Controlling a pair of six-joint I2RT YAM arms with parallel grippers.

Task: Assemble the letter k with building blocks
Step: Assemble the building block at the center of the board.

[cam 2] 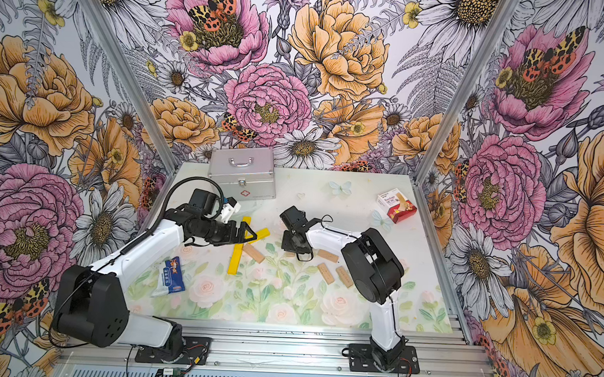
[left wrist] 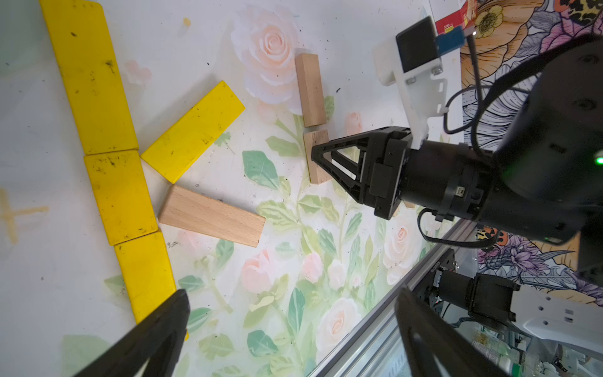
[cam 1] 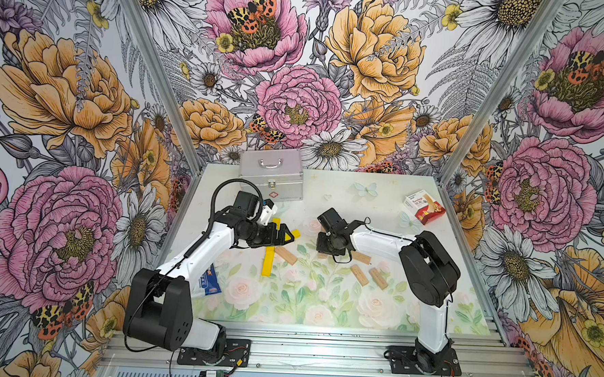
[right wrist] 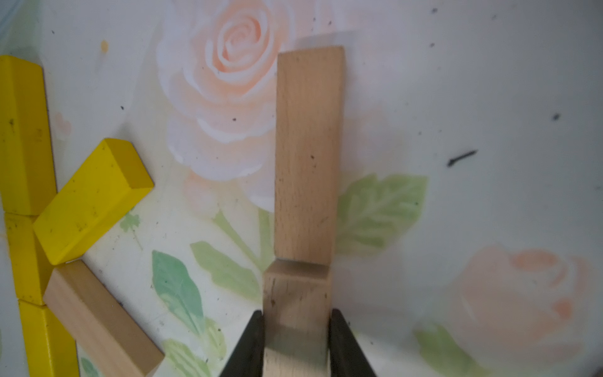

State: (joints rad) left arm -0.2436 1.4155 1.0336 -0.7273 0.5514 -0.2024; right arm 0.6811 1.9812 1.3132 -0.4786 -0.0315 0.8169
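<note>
Tabletop [right wrist: 489, 81]; block [right wrist: 295, 293] between jaws, perhaps grounded

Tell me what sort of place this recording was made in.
Probably a purpose-built robot test booth, not a home: a left arm and right arm bolted to an aluminium rail, flower-print walls in metal framing, and a small rose-print table.

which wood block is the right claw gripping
The block pinched in the right claw, lined up end to end with another wood block. The rest lie free.

Yellow blocks [left wrist: 98, 81], pale wooden blocks [left wrist: 212, 215].
</note>
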